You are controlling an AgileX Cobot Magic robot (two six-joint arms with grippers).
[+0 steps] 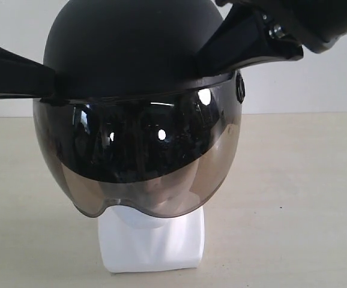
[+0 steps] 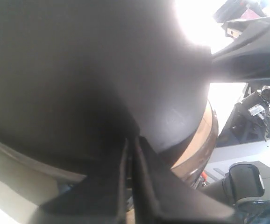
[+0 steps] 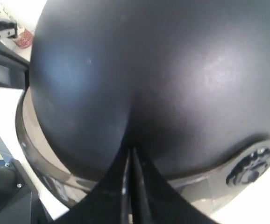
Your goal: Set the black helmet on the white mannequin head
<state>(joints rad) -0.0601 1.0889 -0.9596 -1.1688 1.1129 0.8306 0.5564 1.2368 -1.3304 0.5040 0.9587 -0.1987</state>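
With the black helmet [image 1: 131, 48] over the white mannequin head [image 1: 152, 243] on the bench [image 1: 305, 210], the left tool [image 1: 52, 81] and right tool [image 1: 212, 53], fingers together, press its sides; placing seems not yet done, so both should next work it further down gently.

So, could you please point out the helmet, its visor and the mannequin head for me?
helmet [image 1: 131, 48], exterior view, on the matte dome.
visor [image 1: 137, 150], exterior view, middle of the tinted shield.
mannequin head [image 1: 152, 246], exterior view, on the white neck base.

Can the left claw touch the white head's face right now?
Probably not: the black helmet and visor cover the face of the white head, and the left claw is pressing the helmet's side.
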